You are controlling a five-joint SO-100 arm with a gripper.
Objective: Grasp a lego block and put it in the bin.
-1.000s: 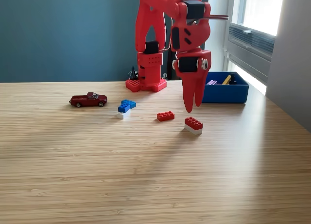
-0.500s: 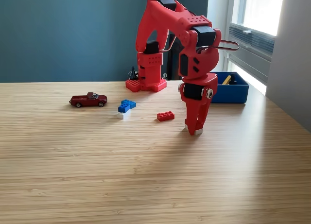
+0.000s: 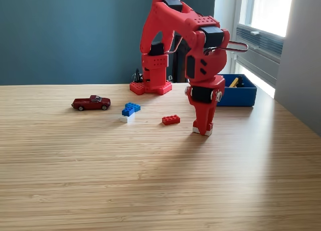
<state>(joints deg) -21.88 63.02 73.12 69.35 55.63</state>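
Note:
My red gripper [image 3: 203, 129] points straight down at the table, right of centre in the exterior view. Its fingers are closed over a red lego block with a white base [image 3: 202, 133]; only the white bottom edge shows beneath the tips. The block rests on the table. A flat red lego block [image 3: 171, 120] lies just to the left of it. Further left sit blue lego blocks [image 3: 131, 108] with a small white piece [image 3: 124, 119]. The blue bin [image 3: 243, 97] stands behind the gripper to the right, with a yellow piece [image 3: 234, 82] inside.
A dark red toy car [image 3: 91, 103] is parked on the wooden table at the left. The arm's red base [image 3: 150, 87] stands at the back centre. A window and a grey wall border the right side.
The gripper has dropped from above the table onto the red-and-white block, and its fingers have drawn together around it.

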